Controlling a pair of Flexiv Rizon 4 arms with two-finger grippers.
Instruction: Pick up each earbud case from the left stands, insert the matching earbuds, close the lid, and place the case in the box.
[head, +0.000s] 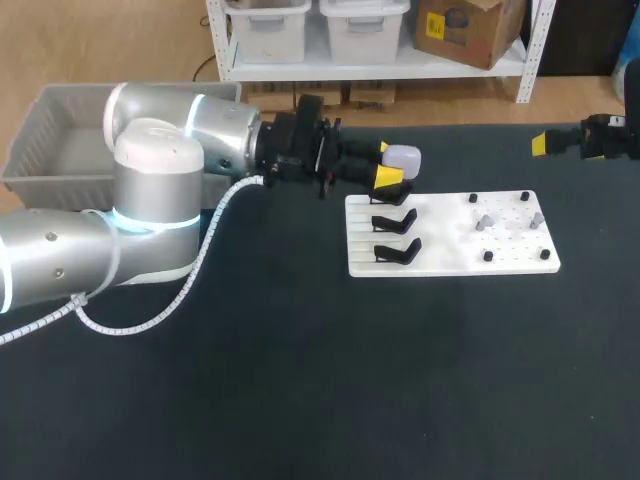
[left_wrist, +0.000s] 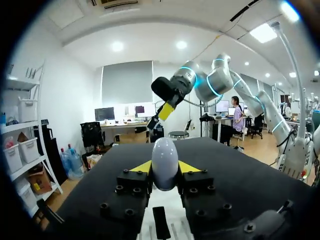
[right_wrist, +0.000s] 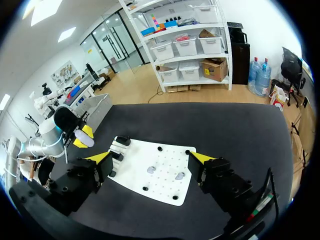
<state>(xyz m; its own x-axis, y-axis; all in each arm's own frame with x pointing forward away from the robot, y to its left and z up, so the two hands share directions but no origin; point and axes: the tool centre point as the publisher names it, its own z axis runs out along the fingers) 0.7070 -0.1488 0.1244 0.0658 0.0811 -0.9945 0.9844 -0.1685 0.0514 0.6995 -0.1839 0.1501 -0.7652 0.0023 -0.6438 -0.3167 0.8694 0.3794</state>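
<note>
Earbud case (left_wrist: 165, 161), pale and rounded, sits clamped in left end effector (head: 387, 162).

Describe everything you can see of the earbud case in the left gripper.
The earbud case is a small, smooth, rounded pebble, pale white with a lavender tint, apparently glossy plastic. No open lid shows, so it looks closed. The left gripper clamps it between its yellow tips, one on each side, with the rounded end poking out past them. It is held in the air just beyond the far left corner of the white board, touching nothing else.
</note>
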